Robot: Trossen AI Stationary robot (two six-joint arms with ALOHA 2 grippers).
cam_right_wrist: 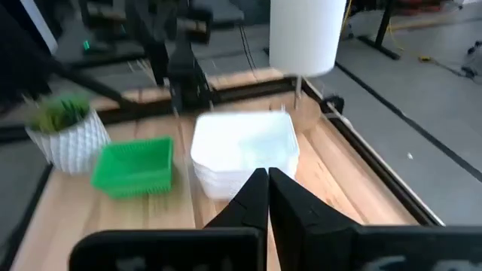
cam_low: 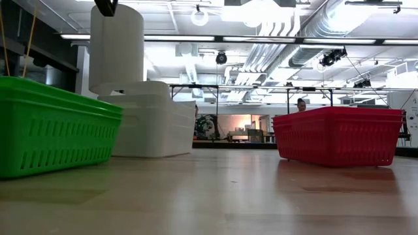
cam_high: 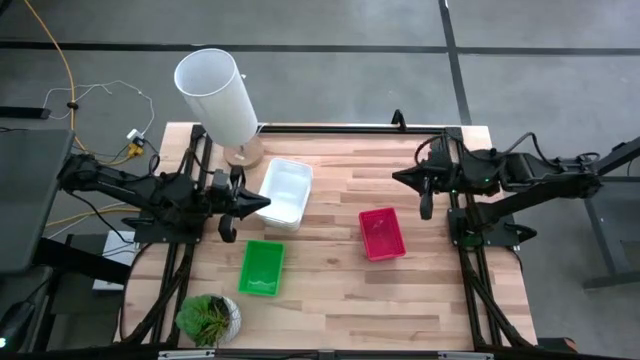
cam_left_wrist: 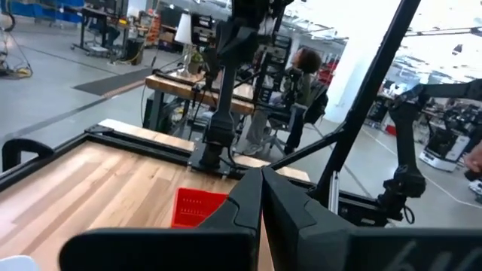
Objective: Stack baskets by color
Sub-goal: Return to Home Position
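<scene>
White baskets (cam_high: 285,192) (cam_right_wrist: 242,150) sit nested in one pile on the wooden table (cam_high: 340,300), left of centre. A green basket (cam_high: 261,267) (cam_low: 52,127) rests on its base nearer the front. A red basket (cam_high: 382,233) (cam_low: 339,135) rests right of centre. My left gripper (cam_high: 264,203) (cam_left_wrist: 261,188) is shut and level, raised by the white pile's left rim. My right gripper (cam_high: 398,178) (cam_right_wrist: 268,184) is shut and raised at the table's right side, pointing toward the white pile. Neither holds anything.
A tall white cylinder lamp (cam_high: 218,97) stands at the far left, just behind the white pile. A small potted plant (cam_high: 208,318) sits at the near left corner. Bare wood lies between the green and red baskets and along the near edge.
</scene>
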